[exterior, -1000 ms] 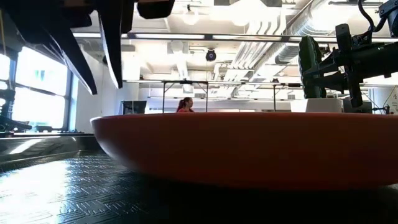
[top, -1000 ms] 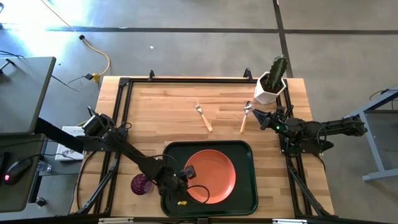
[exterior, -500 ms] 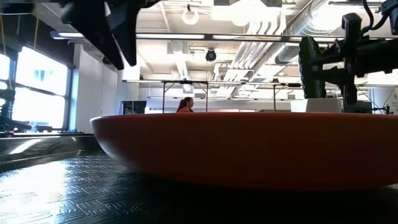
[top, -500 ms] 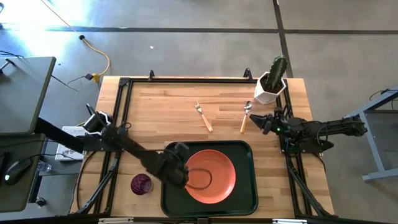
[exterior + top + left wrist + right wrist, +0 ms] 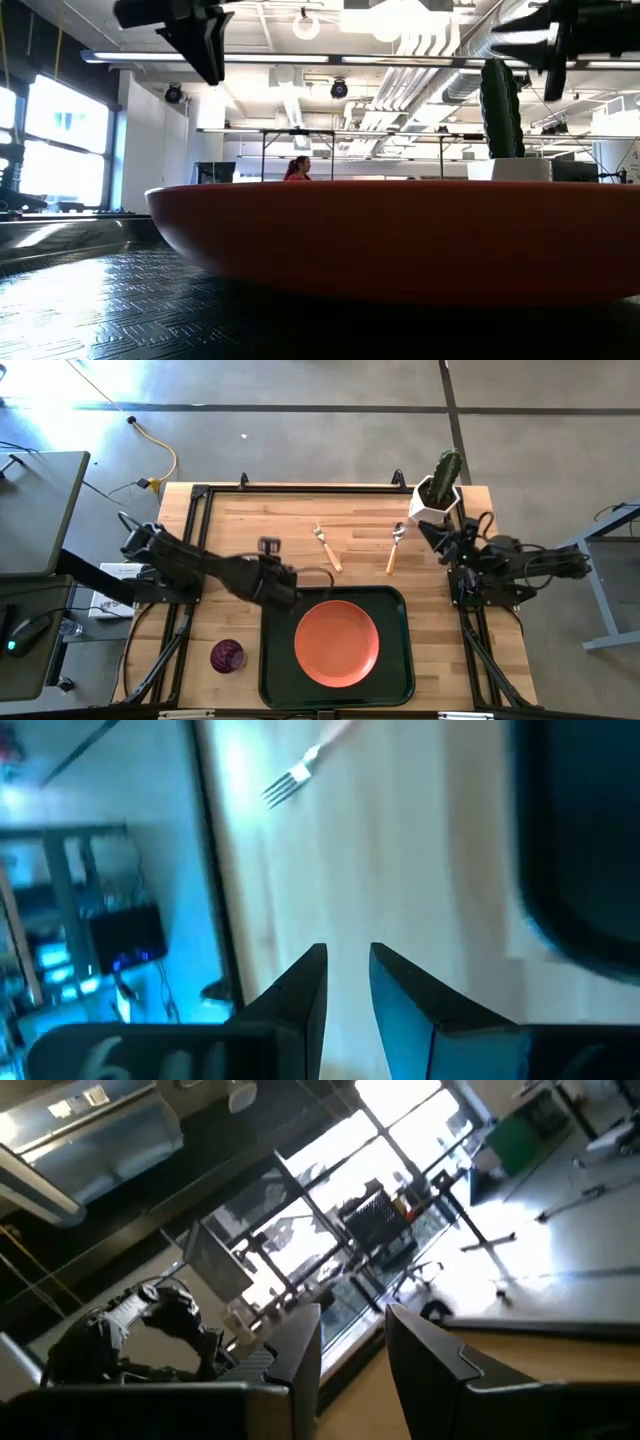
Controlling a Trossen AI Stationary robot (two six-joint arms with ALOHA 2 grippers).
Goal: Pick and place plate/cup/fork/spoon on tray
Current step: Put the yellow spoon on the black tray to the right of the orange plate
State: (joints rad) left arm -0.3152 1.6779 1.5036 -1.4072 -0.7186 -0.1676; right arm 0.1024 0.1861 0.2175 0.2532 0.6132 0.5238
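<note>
The orange-red plate [image 5: 337, 643] lies flat in the dark green tray [image 5: 270, 660] at the table's near middle. The purple cup [image 5: 227, 656] stands on the table left of the tray. The fork [image 5: 327, 546] and the spoon [image 5: 394, 548] lie on the wood beyond the tray. My left gripper [image 5: 268, 546] hovers above the bare table off the tray's far left corner, pointing toward the far edge, empty, with a narrow gap between its fingers [image 5: 347, 970]. My right gripper [image 5: 428, 528] is raised near the cactus pot, right of the spoon, empty, with a narrow gap [image 5: 352, 1330].
A white pot with a green cactus [image 5: 436, 495] stands at the far right corner, close to my right gripper. Black frame rails [image 5: 195, 530] run along the table's left, far and right edges. Bare wood lies between the fork and the left rail.
My left gripper has risen from over the plate's near left rim and gone toward the far edge, out past the tray's far left corner. My right gripper has risen, tipped upward and drawn back a little toward the cactus pot. The plate has stayed in the tray.
</note>
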